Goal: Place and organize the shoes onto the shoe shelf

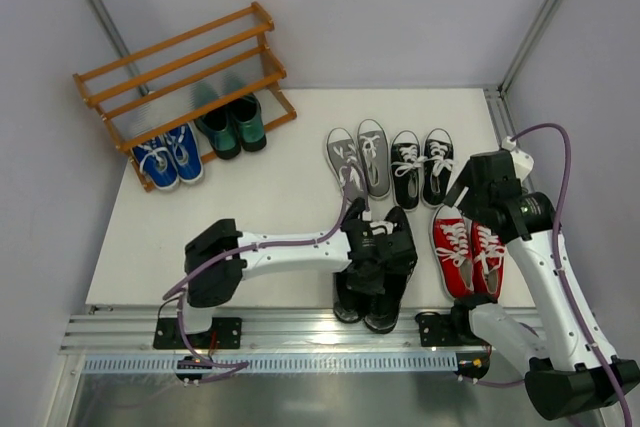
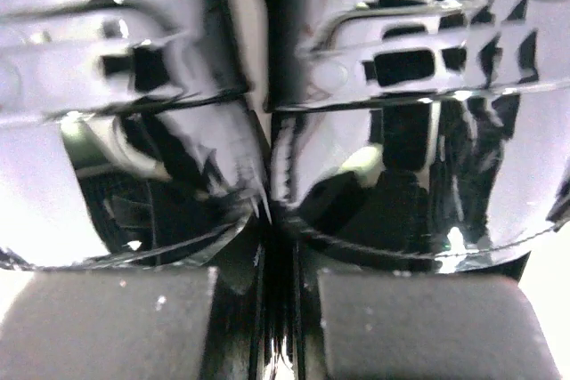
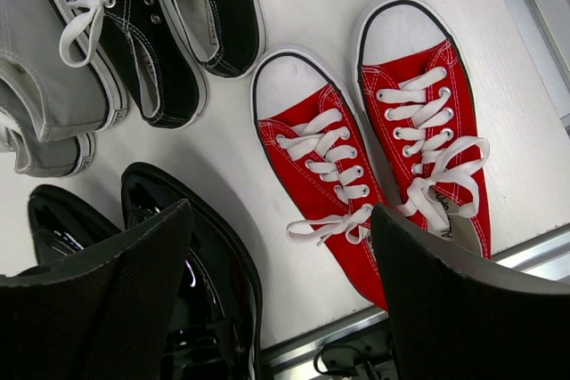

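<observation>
— How far along is it?

— About a third, I judge. The blue sneakers and dark green loafers sit at the lowest tier of the shoe shelf, well away from both pincers, beyond them and to their left. Four pairs are left on the table.

— What does the left pincer have?

— Its pads stand almost together. The adjoining inner walls of the black leather loafers seem pinched between them, and both shoes lie right under it.

— And the right?

— The right pincer hangs spread wide and holds nothing, with the red sneakers straight below it. The grey sneakers and black-and-white sneakers lie just beyond both pincers, untouched. The two upper tiers carry no shoes.
</observation>
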You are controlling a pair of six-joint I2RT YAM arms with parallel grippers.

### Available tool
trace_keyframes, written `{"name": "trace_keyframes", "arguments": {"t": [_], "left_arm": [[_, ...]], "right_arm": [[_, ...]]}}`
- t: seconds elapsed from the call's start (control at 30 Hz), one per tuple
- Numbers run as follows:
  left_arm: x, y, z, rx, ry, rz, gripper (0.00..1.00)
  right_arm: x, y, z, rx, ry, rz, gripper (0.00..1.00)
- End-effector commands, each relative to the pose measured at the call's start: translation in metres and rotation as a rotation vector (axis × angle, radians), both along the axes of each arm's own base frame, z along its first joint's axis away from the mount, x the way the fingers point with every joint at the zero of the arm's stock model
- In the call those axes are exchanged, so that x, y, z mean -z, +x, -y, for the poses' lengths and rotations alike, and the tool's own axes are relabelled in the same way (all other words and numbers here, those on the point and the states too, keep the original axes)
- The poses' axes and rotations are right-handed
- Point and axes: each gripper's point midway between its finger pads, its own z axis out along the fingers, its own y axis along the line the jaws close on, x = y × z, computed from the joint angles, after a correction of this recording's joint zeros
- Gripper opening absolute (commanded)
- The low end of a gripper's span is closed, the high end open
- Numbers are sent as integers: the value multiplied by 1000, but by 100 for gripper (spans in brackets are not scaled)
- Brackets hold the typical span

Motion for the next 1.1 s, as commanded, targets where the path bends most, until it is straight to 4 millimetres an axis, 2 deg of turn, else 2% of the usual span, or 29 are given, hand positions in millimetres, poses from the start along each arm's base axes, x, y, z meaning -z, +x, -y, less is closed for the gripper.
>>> {"name": "trace_keyframes", "arguments": {"t": [0.0,0.03,0.1,0.13,0.17,0.2,0.27,0.3,0.37,0.4,0.43,0.47,0.5,0.57,0.6,0.8,0.93,1.03,1.07], "left_arm": [[-122,28,-5,-18,-138,268,0],[-136,27,-10,-17,-145,291,0],[-171,40,-33,-61,-152,378,0],[-182,45,-42,-77,-147,411,0],[-196,57,-62,-105,-103,485,0],[-206,63,-73,-130,-98,515,0],[-230,84,-101,-196,-110,569,0],[-238,104,-117,-257,-105,598,0],[-262,123,-145,-288,-128,651,0],[-266,146,-167,-349,-100,674,0],[-277,159,-182,-351,-101,715,0],[-277,171,-195,-364,-85,719,0],[-278,194,-224,-448,-49,726,0],[-269,213,-231,-401,-74,674,0],[-265,227,-252,-461,-66,640,0],[-235,236,-265,-409,-32,482,0],[-236,235,-272,-398,-35,472,0],[-226,243,-297,-442,-17,434,0],[-222,249,-313,-491,-21,418,0]], "right_arm": [[-12,1,-4,-43,11,35,82],[-13,2,-6,-50,16,36,81],[-17,3,-7,-62,20,45,81],[-17,4,-9,-73,26,46,80],[-19,4,-10,-76,31,52,80],[-23,6,-11,-80,34,58,80],[-25,8,-15,-101,46,64,79],[-28,10,-17,-112,50,71,78],[-30,13,-20,-132,55,70,77],[-34,16,-21,-138,57,83,77],[-35,18,-22,-144,56,83,77],[-36,19,-25,-158,62,83,77],[-39,23,-26,-162,66,93,77],[-42,26,-28,-175,67,93,77],[-44,29,-30,-184,74,100,76],[-45,37,-33,-200,71,107,76],[-39,42,-35,-206,79,104,76],[-34,45,-39,-216,90,99,76],[-33,47,-39,-215,91,94,76]]}}
